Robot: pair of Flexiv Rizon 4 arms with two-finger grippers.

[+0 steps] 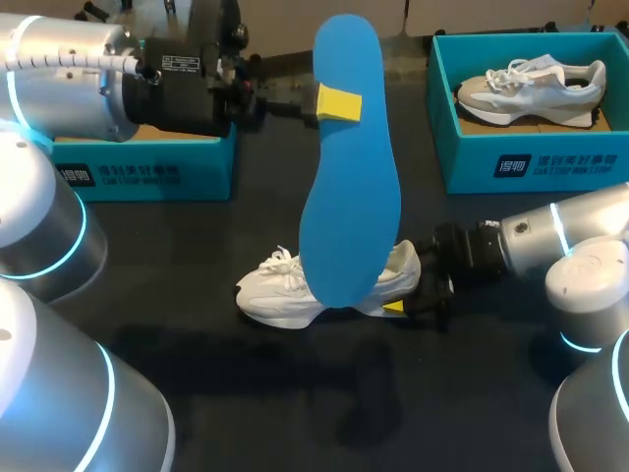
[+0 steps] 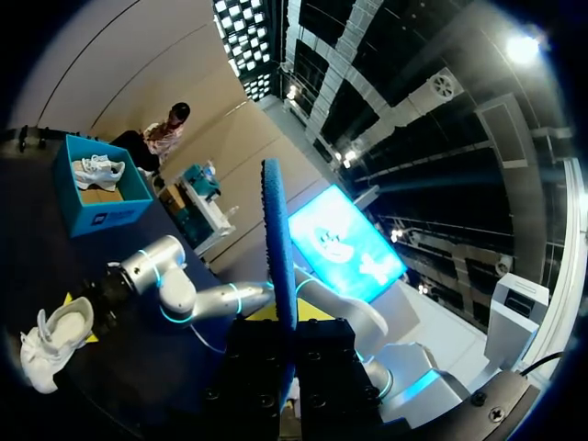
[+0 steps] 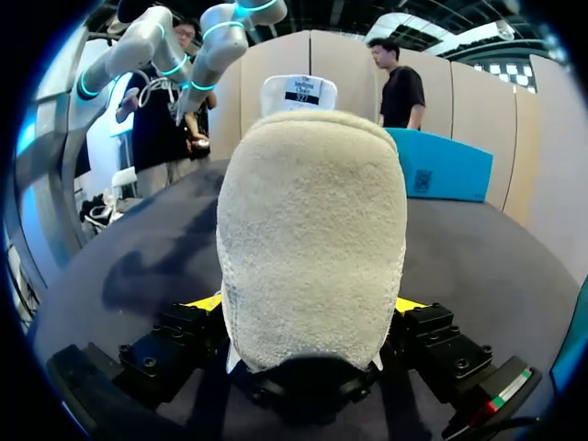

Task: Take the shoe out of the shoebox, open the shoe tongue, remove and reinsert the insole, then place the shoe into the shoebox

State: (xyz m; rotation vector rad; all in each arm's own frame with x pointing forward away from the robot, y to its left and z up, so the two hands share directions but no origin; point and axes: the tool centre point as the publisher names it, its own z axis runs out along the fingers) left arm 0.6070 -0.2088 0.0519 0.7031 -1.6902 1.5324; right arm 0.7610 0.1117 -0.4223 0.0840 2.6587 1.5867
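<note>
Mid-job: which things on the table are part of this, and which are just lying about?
In the job: insole, in left claw; shoe, heel in right claw; left box, likely its own.
Lying about: right box; second shoe inside it.

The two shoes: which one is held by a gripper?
The white shoe on the table, heel in the right gripper; the grey-sided shoe lies in a shoebox.
</note>
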